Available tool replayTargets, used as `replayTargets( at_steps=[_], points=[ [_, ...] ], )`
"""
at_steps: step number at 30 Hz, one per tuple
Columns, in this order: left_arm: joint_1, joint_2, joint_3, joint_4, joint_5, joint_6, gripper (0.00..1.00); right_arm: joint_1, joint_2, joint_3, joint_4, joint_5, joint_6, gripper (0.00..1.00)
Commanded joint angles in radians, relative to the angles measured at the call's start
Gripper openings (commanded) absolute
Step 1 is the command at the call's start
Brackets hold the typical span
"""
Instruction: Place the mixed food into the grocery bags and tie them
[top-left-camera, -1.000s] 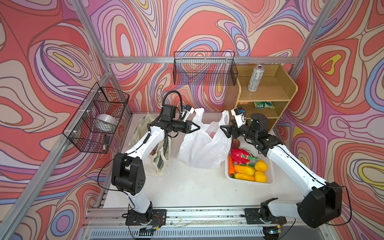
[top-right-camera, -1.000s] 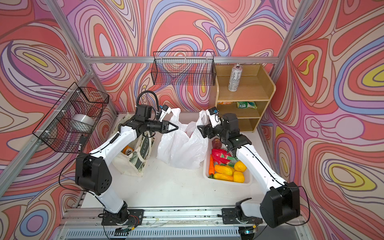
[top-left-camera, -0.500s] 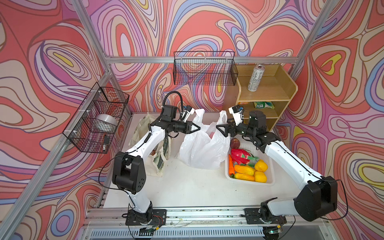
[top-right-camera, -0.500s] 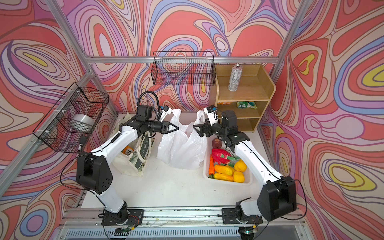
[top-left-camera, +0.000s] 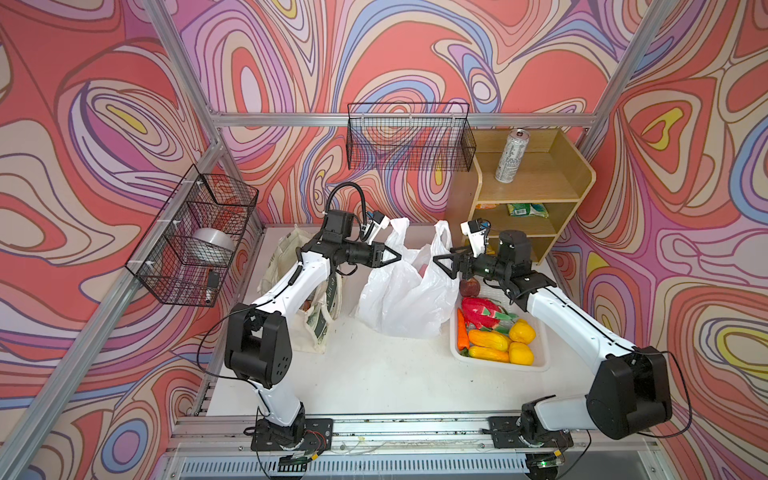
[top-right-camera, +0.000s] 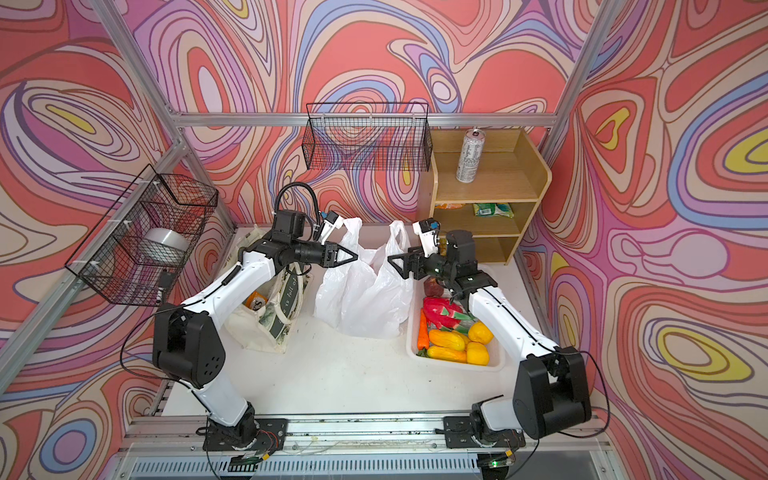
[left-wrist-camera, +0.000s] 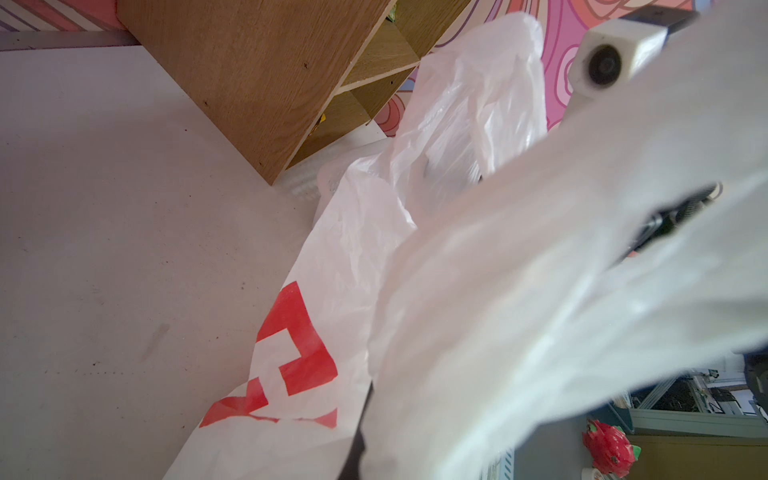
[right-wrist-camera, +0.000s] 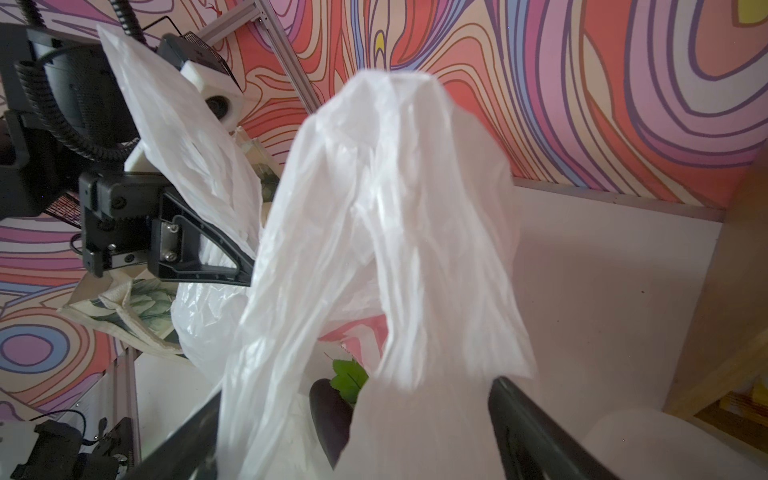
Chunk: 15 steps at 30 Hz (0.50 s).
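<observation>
On the white table (top-left-camera: 374, 382), the red-printed plastic bag (top-left-camera: 399, 303) stood between the left gripper (top-left-camera: 395, 258), pinched shut on its rim, and the right gripper (top-left-camera: 440, 266), gaping around a loop handle (right-wrist-camera: 386, 187); an eggplant (right-wrist-camera: 330, 415) lay inside, the produce basket (top-left-camera: 498, 365) just beside it

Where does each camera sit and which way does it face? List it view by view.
Top views: high at the front of the table, looking down and back; both arms whole, left gripper and right gripper at the white plastic bag.
Left wrist: on the left arm, facing along its gripper over the bag toward the wooden shelf; barely any of its own fingers shows.
Right wrist: on the right arm, facing a bag handle between its own open fingers.
Shared: each wrist view shows the other arm's camera.
</observation>
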Motion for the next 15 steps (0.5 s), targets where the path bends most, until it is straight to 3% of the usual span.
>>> replayTargets(
  at_steps=[1,8,15],
  points=[
    [-0.003,0.013,0.026,-0.004,0.026,0.025,0.00,-0.002,0.014,0.005,0.041,-0.074,0.030,0.93],
    [-0.003,0.027,0.041,-0.023,0.032,0.032,0.00,-0.002,0.025,0.025,0.046,-0.140,0.048,0.96],
    [-0.002,0.032,0.044,-0.032,0.033,0.038,0.00,-0.001,0.045,0.031,0.053,-0.126,0.053,0.98]
  ],
)
